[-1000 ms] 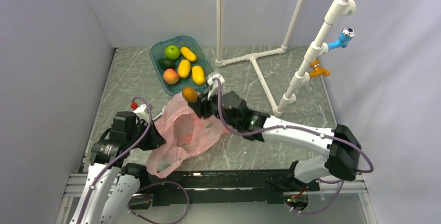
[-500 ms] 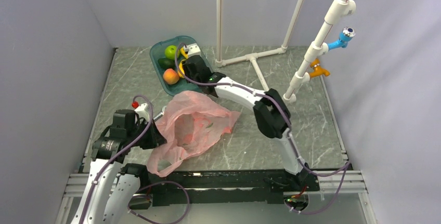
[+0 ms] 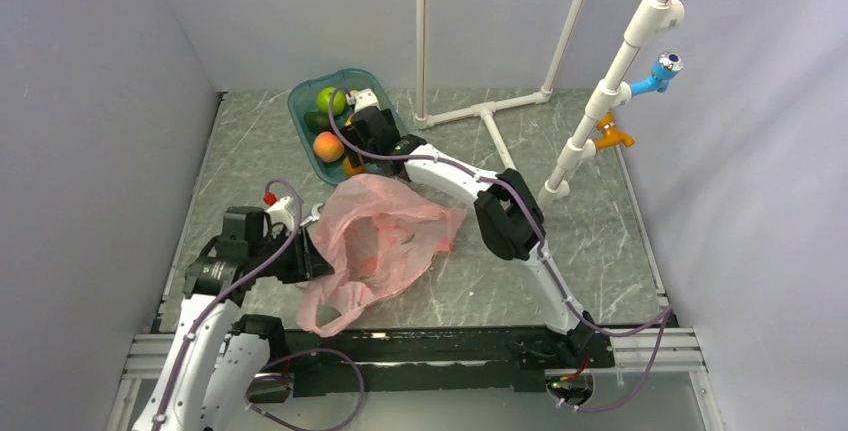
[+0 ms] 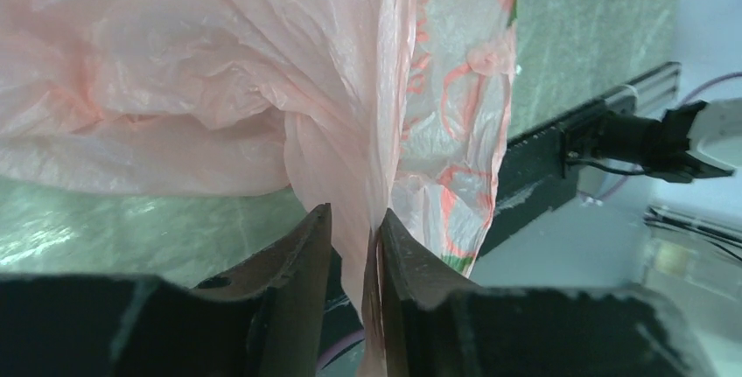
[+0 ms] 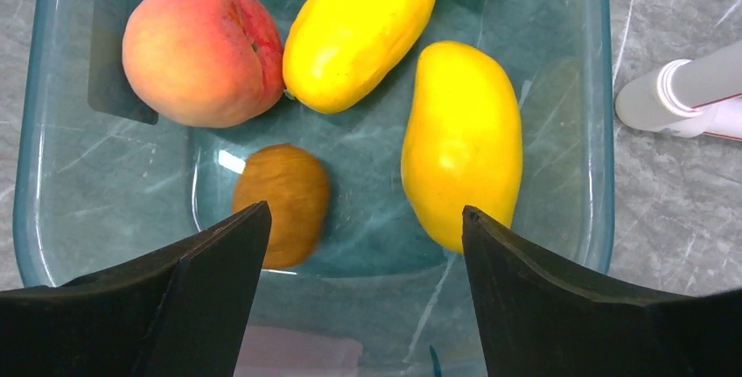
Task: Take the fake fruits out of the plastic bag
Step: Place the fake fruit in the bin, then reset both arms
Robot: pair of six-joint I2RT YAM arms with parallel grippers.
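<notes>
- Top external: left gripper (image 4: pixel 353 219) at 9 o'clock of bag (image 3: pixel 385 236), jaws slightly apart around a fold.
- Right gripper (image 5: pixel 363 219) at 12 o'clock, jaws wide over tray (image 5: pixel 52 219); orange fruit (image 5: pixel 282 204) lies inside.
- Step: drop-off, likely done. Next: lift clear, recheck bag.

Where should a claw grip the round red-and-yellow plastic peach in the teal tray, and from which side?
Probably across the peach at its widest, from above: it is round, sits inside the teal tray, and a yellow oblong fruit touches one side.

Robot lab cell (plain grey walls (image 3: pixel 90 101)); white pipe frame (image 3: pixel 487 109).
</notes>
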